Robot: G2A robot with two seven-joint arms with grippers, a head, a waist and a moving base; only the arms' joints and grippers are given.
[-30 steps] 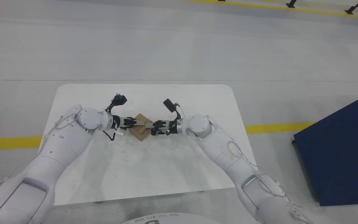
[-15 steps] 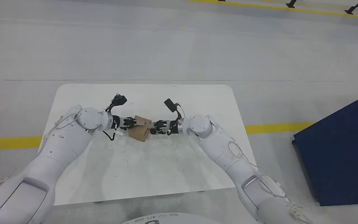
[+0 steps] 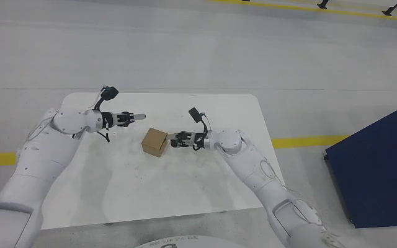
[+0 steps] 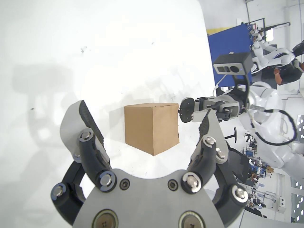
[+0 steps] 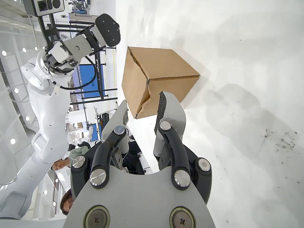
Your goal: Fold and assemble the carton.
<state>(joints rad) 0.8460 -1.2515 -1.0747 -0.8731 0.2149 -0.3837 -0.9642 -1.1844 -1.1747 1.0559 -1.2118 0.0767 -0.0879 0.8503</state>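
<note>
1. The closed brown cardboard cube carton [image 3: 154, 142] sits on the white surface [image 3: 186, 186]
2. Left end effector [image 3: 141, 116], fingers wide apart, hovers at the carton's 11 o'clock, clear of it
3. Right end effector [image 3: 173, 140], fingers slightly apart, sits just beside it at 3 o'clock

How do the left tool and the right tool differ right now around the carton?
The left tool hangs well apart from the carton; the right tool sits close by its side, and whether it touches is unclear. The left tool's jaws gape wide; the right tool's are open more narrowly. Both are empty and hover low over the white table.
</note>
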